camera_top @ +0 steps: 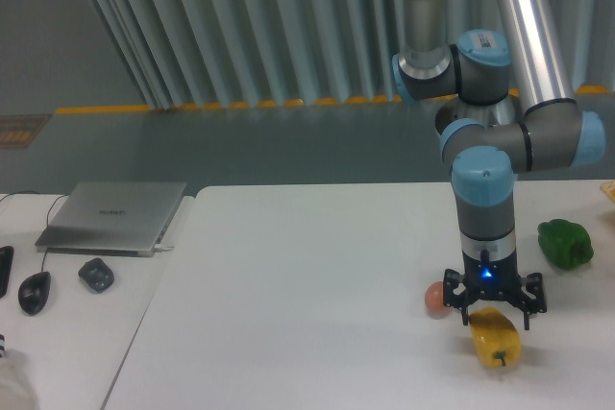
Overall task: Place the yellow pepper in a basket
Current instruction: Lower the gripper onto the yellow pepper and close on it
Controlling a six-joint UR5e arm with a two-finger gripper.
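The yellow pepper lies on the white table near the front right, its green stem toward the front edge. My gripper points straight down right over the pepper's back end, open, one finger on each side and nothing held between them. No basket is in view.
A brown egg sits just left of the gripper. A dark green pepper lies at the right. On the left side table are a closed laptop, a black mouse and a small dark object.
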